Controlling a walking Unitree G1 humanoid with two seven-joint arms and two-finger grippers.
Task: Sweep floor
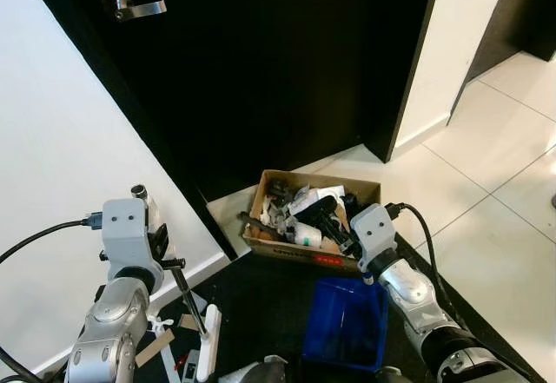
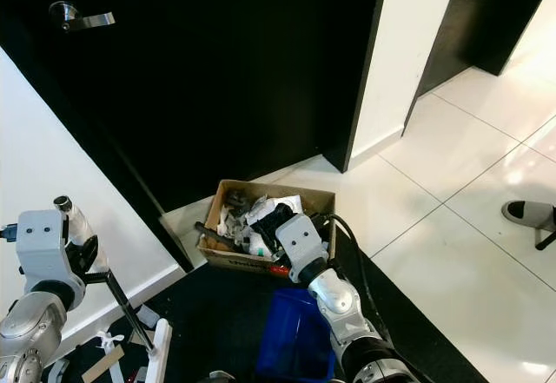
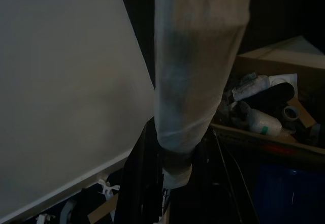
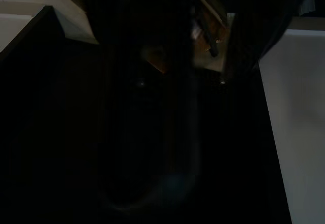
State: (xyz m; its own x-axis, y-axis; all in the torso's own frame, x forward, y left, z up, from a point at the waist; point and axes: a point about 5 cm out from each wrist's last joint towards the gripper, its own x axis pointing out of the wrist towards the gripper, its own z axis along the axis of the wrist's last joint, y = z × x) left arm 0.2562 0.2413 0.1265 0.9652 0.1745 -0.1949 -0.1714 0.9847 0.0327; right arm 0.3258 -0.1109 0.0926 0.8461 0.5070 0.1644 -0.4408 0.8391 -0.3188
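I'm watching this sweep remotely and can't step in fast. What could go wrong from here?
The cardboard box is heaped with rubbish close to its rim, so more tipped in may spill out. The blue dustpan sits just in front of the box, near the right arm, which could snag. Scraps lie around the broom by the wall.

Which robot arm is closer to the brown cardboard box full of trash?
Right. The right arm reaches the brown cardboard box at its near corner; the left arm is off by the white wall.
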